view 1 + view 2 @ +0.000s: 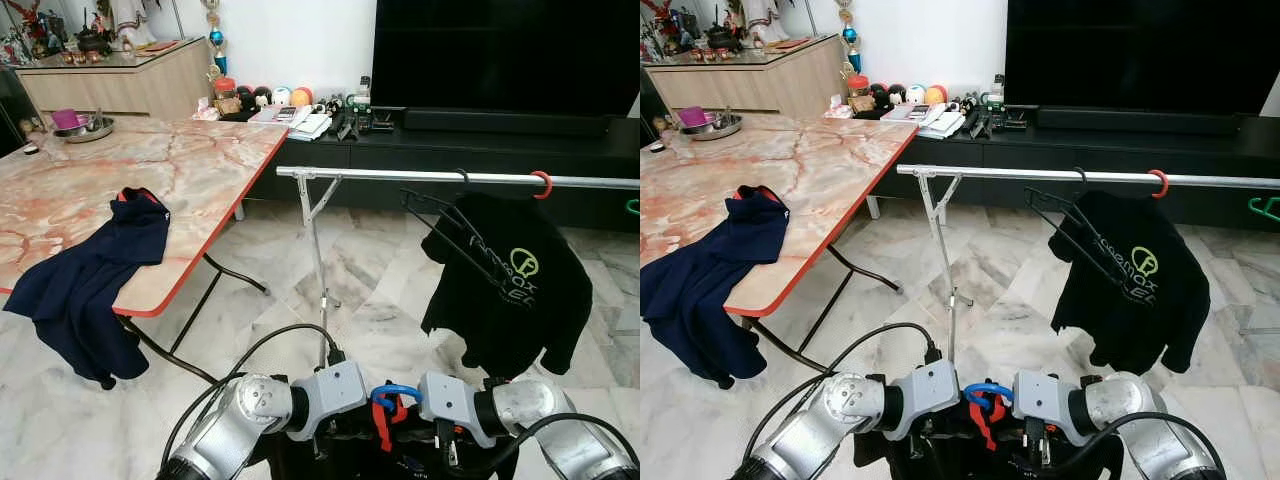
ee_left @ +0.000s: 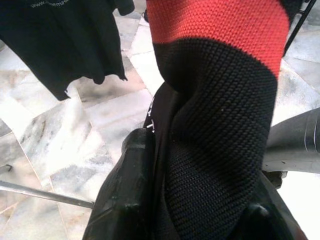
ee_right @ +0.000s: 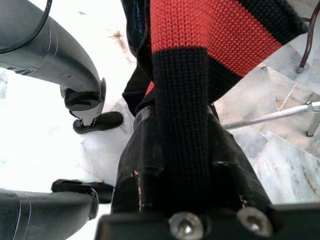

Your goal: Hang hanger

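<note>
A black and red knit garment (image 2: 215,150) on a blue hanger (image 1: 396,393) hangs low in front of me, between my two wrists. My left gripper (image 2: 195,210) is shut on the knit, one black finger (image 2: 125,200) pressed to its side. My right gripper (image 3: 182,170) is also shut on a strip of the same garment (image 3: 185,100). Ahead runs the silver rail (image 1: 400,175) of a clothes rack. On it a black T-shirt (image 1: 515,285) hangs from a red hook (image 1: 543,184), with empty black hangers (image 1: 440,225) beside it.
A marble-topped table (image 1: 190,160) with a red edge stands to my left, a navy garment (image 1: 90,270) draped over its near edge. The rack's upright post (image 1: 318,265) stands straight ahead. A dark TV console (image 1: 480,140) lines the back wall. Marble floor lies under the rail.
</note>
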You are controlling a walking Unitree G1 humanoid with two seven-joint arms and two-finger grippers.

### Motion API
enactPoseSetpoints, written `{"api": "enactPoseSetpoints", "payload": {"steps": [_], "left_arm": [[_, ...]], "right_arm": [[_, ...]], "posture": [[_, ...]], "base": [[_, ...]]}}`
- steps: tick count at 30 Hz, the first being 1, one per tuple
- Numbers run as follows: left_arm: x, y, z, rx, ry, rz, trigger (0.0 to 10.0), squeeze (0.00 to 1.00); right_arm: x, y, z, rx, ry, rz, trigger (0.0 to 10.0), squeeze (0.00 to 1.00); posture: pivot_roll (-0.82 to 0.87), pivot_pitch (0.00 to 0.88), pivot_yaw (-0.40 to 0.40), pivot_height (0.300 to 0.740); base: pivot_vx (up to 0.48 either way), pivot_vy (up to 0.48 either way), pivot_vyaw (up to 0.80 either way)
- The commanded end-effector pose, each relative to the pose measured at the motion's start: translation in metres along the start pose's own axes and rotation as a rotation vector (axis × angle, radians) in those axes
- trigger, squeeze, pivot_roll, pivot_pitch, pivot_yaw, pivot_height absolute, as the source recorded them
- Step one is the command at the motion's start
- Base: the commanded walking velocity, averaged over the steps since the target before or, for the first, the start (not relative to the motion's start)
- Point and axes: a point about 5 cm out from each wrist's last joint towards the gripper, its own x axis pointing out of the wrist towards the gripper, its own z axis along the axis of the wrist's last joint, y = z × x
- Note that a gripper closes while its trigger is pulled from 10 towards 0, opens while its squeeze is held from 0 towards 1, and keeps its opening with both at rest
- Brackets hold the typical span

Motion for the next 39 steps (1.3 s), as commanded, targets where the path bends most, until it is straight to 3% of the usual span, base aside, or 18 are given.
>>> {"api": "enactPoseSetpoints", "payload": {"steps": [1, 14, 15, 16, 17, 18, 19, 20, 21, 22, 23, 31, 39], "left_arm": [[0.008, -0.016, -0.01, 0.015, 0.051, -0.088, 0.0, 0.0], [0.011, -0.015, -0.008, 0.011, 0.031, -0.072, 0.0, 0.0], [0.01, -0.015, -0.007, 0.006, 0.026, -0.072, 0.0, 0.0], [0.01, -0.016, -0.007, 0.005, 0.025, -0.073, 0.0, 0.0], [0.01, -0.016, -0.007, 0.005, 0.025, -0.074, 0.0, 0.0], [0.01, -0.016, -0.008, 0.004, 0.027, -0.074, 0.0, 0.0], [0.009, -0.016, -0.008, 0.004, 0.027, -0.075, 0.0, 0.0], [0.009, -0.016, -0.009, 0.003, 0.028, -0.075, 0.0, 0.0], [0.008, -0.016, -0.009, 0.002, 0.029, -0.076, 0.0, 0.0], [0.008, -0.016, -0.009, 0.002, 0.029, -0.076, 0.0, 0.0], [0.007, -0.016, -0.01, 0.002, 0.033, -0.077, 0.0, 0.0], [0.002, -0.008, -0.013, 0.024, 0.063, -0.036, 0.0, 0.0], [0.006, -0.004, -0.018, 0.022, 0.087, 0.05, 0.0, 0.0]], "right_arm": [[-0.011, -0.016, 0.024, -0.076, -0.084, -0.072, 0.0, 0.0], [-0.011, -0.016, 0.022, -0.072, -0.074, -0.066, 0.0, 0.0], [-0.011, -0.017, 0.022, -0.071, -0.074, -0.066, 1.0, 0.0], [-0.011, -0.017, 0.022, -0.075, -0.071, -0.075, 3.8, 0.0], [-0.011, -0.018, 0.022, -0.078, -0.069, -0.082, 3.8, 0.0], [-0.01, -0.019, 0.022, -0.074, -0.068, -0.085, 10.0, 0.0], [-0.01, -0.018, 0.023, -0.071, -0.071, -0.076, 10.0, 0.0], [-0.01, -0.017, 0.023, -0.068, -0.073, -0.073, 10.0, 0.09], [-0.009, -0.017, 0.024, -0.065, -0.078, -0.073, 10.0, 0.44], [-0.009, -0.017, 0.024, -0.065, -0.078, -0.073, 10.0, 0.44], [-0.009, -0.017, 0.024, -0.062, -0.081, -0.072, 10.0, 1.0], [-0.007, -0.019, 0.027, -0.067, -0.081, -0.063, 10.0, 1.0], [-0.016, -0.02, 0.022, -0.067, -0.039, -0.024, 10.0, 1.0]], "posture": [[0.06, 0.0, 0.018, 0.74], [0.06, 0.0, 0.009, 0.74], [0.06, 0.0, 0.009, 0.74], [0.06, 0.0, 0.009, 0.74], [0.06, 0.0, 0.009, 0.74], [0.06, 0.0, 0.012, 0.74], [0.06, 0.0, 0.014, 0.74], [0.06, 0.0, 0.014, 0.74], [0.06, 0.0, 0.017, 0.74], [0.06, 0.0, 0.017, 0.74], [0.06, 0.0, 0.02, 0.74], [0.08, 0.0, 0.026, 0.74], [0.07, 0.0, 0.013, 0.74]], "base": [[0.0, 0.0, 0.0], [0.0, 0.0, 0.0], [0.0, 0.0, 0.0], [0.0, 0.0, 0.0], [0.0, 0.0, 0.0], [0.0, 0.0, 0.0], [0.0, 0.0, 0.0], [0.0, 0.0, 0.0], [0.0, 0.0, 0.0], [0.0, 0.0, 0.0], [0.0, 0.0, 0.0], [0.0, 0.0, 0.0], [0.0, 0.0, 0.0]]}}
